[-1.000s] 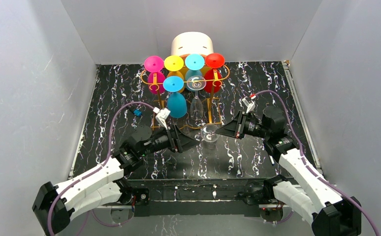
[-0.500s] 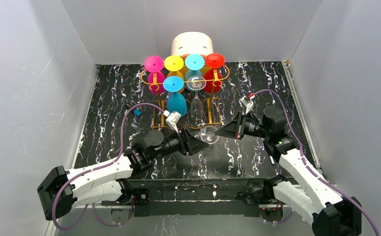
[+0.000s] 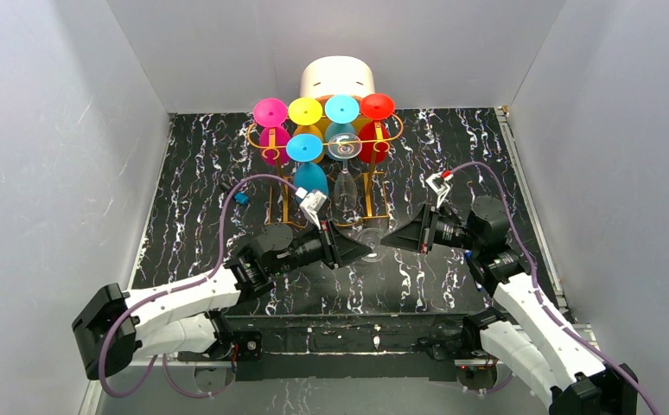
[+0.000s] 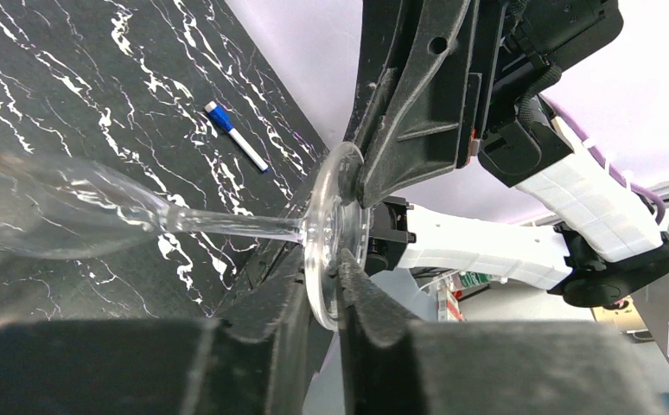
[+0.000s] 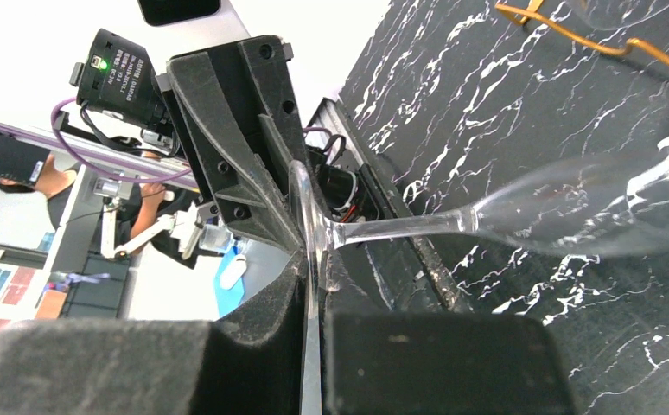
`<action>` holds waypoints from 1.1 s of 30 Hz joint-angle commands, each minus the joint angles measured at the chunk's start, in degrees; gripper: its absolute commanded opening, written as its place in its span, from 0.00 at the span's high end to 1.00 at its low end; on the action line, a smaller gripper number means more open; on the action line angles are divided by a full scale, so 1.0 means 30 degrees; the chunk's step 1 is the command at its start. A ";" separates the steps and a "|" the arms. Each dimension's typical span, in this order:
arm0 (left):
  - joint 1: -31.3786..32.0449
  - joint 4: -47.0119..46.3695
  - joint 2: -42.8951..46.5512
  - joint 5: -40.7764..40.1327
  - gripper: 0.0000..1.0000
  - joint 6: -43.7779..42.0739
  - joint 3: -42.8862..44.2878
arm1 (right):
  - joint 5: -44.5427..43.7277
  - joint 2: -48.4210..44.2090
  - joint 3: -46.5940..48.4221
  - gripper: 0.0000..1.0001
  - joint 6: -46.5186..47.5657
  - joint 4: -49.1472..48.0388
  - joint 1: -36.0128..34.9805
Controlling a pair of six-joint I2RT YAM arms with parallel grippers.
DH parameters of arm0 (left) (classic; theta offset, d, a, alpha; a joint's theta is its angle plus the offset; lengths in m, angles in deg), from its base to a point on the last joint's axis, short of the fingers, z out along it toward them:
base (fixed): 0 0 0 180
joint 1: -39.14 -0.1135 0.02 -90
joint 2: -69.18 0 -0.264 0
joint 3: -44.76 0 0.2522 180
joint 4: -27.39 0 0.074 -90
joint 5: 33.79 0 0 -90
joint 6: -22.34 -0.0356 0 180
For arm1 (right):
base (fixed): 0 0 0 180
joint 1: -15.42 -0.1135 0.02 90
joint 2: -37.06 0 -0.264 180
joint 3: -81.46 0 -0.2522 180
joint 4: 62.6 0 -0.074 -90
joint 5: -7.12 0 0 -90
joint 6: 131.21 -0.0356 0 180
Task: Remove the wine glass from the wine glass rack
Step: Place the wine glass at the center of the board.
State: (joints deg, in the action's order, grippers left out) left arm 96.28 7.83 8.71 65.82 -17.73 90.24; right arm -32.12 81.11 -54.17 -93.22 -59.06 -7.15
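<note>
Wine glass [image 4: 227, 226], clear, held upside down just in front of the wine glass rack [image 3: 370, 194], its foot disc pinched by both left gripper [image 4: 324, 298] and right gripper [image 5: 314, 294], black white-veined marble table [image 3: 201, 164], pale grey walls [image 3: 63, 130] on three sides

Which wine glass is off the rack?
The clear glass held upside down, foot pinched by the left pincer and right pincer; the rest hang on the rack.

Nothing is legible: the white lettering on the black camera body [image 5: 117, 76] in the right wrist view and the green sign [image 4: 478, 278] in the left wrist view are too small.
</note>
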 commanded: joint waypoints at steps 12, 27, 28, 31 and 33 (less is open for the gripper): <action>0.0200 -0.0407 -0.0557 0.2563 1.00 -0.0334 0.0540 | -0.0827 -0.0750 0.1191 0.77 0.0900 -0.0446 -0.0098; 0.0434 -0.0693 -0.0584 0.2631 1.00 -0.0372 0.0757 | 0.1334 0.0885 0.2852 0.55 0.2866 0.2238 -0.0124; 0.0434 -0.0648 -0.0586 0.2628 1.00 -0.0423 0.0810 | 0.1558 0.0977 0.2924 0.53 0.2959 0.2337 -0.0109; 0.0434 -0.0667 -0.0615 0.2553 1.00 -0.0362 0.0865 | 0.2608 0.1440 0.3078 0.56 0.3184 0.2436 -0.0125; 0.0434 -0.0763 -0.0670 0.2512 1.00 -0.0312 0.0880 | 0.3569 0.1974 0.3750 0.63 0.4312 0.3658 -0.0128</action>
State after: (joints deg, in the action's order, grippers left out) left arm 97.40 7.65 5.24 73.99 -17.57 90.53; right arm -27.79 84.92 -47.44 -85.57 -52.30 -7.22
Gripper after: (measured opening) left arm 0.040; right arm 0.412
